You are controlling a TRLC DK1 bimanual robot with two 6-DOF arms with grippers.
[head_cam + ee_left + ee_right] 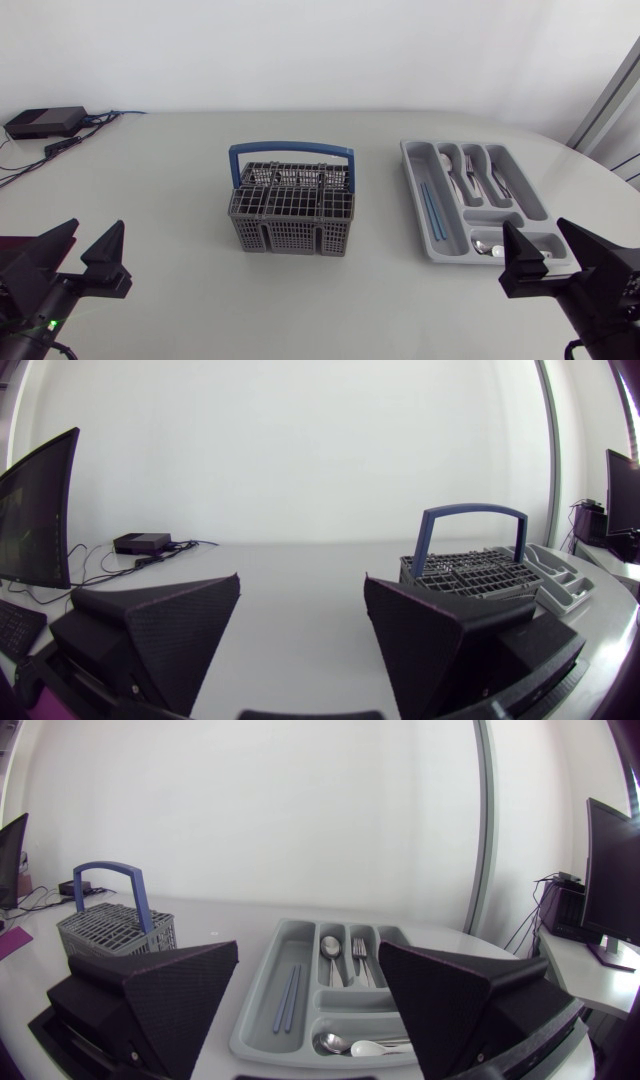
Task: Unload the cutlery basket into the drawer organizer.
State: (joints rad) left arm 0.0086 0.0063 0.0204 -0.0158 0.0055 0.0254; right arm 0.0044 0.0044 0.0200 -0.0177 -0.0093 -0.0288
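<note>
A grey plastic-grid cutlery basket (291, 205) with a blue handle stands mid-tabletop (150, 170). The grey moulded drawer organizer (413, 195) lies well apart on its right, holding silver spoons and forks (478, 180) and thin blue sticks (430, 208). The left tool (95, 232) and right tool (537, 232) gape wide, holding nothing. I cannot tell whether the basket still holds anything, but unloading looks near its end. The next move calls for checking its cells from above.
</note>
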